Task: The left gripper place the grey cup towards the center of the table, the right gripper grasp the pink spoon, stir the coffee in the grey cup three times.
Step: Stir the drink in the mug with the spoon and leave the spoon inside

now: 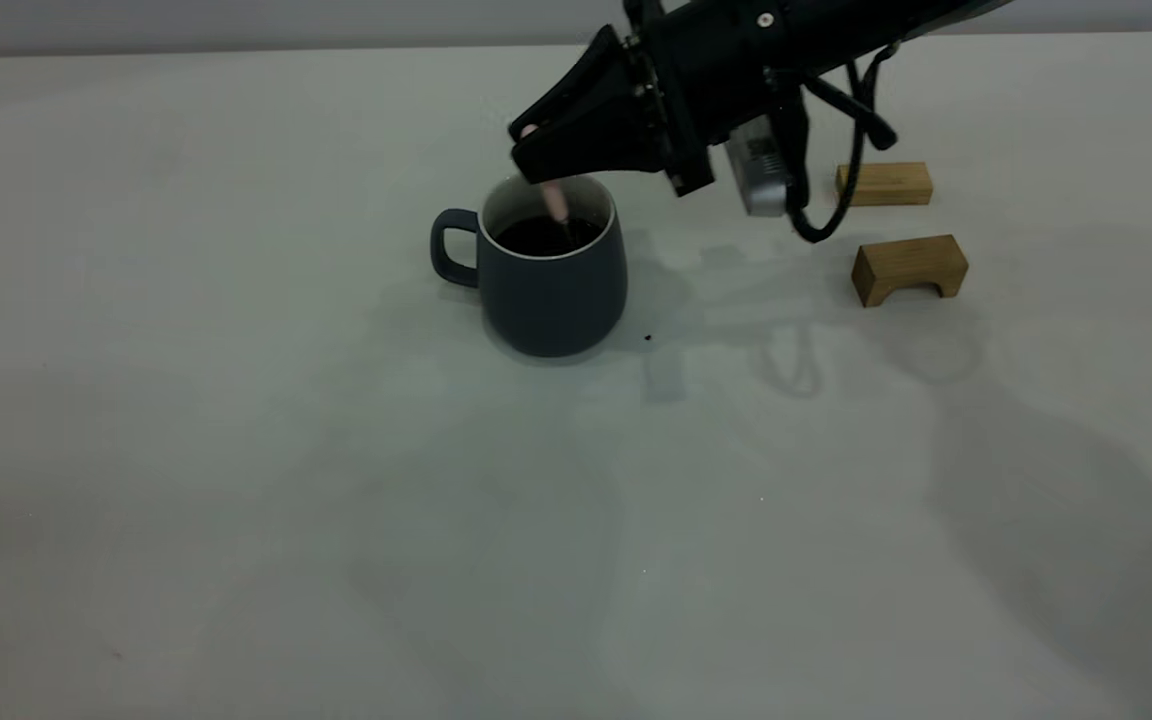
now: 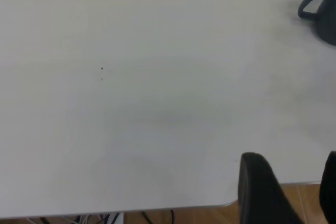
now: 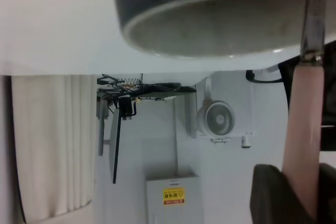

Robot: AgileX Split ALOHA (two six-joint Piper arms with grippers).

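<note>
The grey cup (image 1: 551,285) stands upright near the middle of the table (image 1: 236,450), handle pointing left, with dark coffee (image 1: 541,236) inside. My right gripper (image 1: 533,152) hangs just above the cup's rim, shut on the pink spoon (image 1: 557,203), whose lower end dips into the coffee. In the right wrist view the pink handle (image 3: 304,129) runs from the right gripper (image 3: 302,198) toward the cup's rim (image 3: 210,24). The left gripper (image 2: 294,192) is outside the exterior view; its wrist view shows it open and empty over the table edge, far from the cup (image 2: 324,14).
Two wooden blocks lie right of the cup: a flat one (image 1: 884,183) farther back and an arch-shaped one (image 1: 908,268) nearer. A tiny dark speck (image 1: 648,337) sits beside the cup's base. Bare tabletop stretches to the left and front.
</note>
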